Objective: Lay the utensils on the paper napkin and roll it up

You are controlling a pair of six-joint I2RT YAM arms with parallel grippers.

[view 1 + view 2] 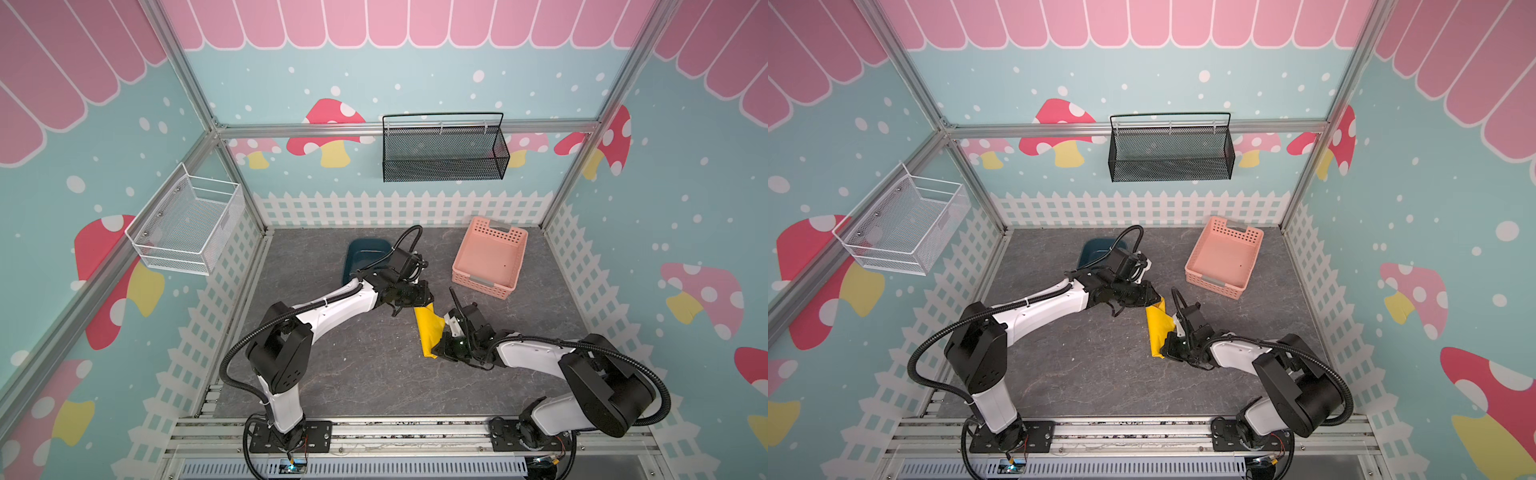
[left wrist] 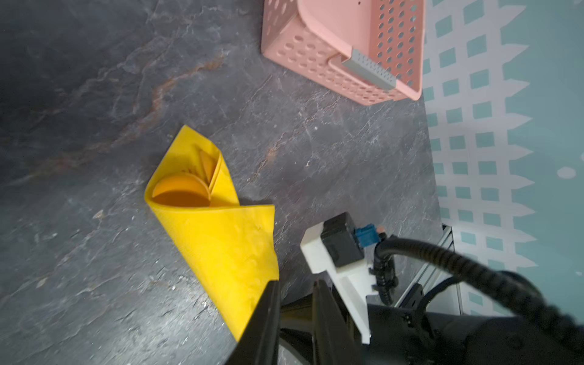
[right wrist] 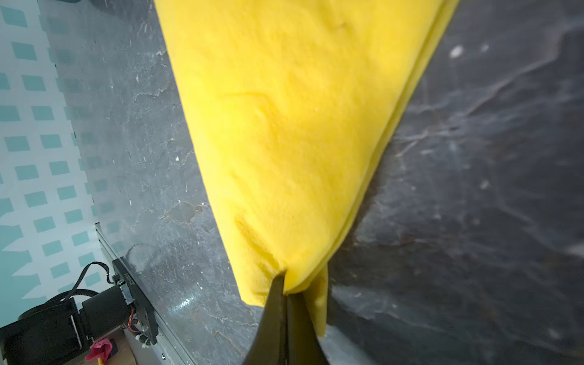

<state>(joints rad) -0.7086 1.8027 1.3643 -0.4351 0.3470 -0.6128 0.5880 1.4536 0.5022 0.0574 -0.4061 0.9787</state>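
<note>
The paper napkin (image 1: 428, 332) lies on the counter (image 1: 353, 365) between the two arms, already wrapped into a loose, flattened roll. The utensils (image 2: 181, 192) sit inside it. In the left wrist view, a round spoon bowl and the edge of a second orange piece show at the open end. The third piece cannot be made out. Placement therefore appears done, and the step in hand is judged to be the rolling, late in its course.

The right claw (image 3: 286, 286) is pressed together, pinching the layered paper at the end nearest the arm bases. The left claw (image 2: 295, 284) stands beside the napkin's far half with jaws narrowly spread. One finger hovers over the napkin's edge, and no paper shows between the jaws.

Next move, as judged: tighten the wrap. Requirement: hold the pinched end firm and turn the loose flap over without tipping the open end, where the utensils could slide out. The pink basket (image 1: 490, 257) and dark tub (image 1: 365, 253) stand well apart from the work
</note>
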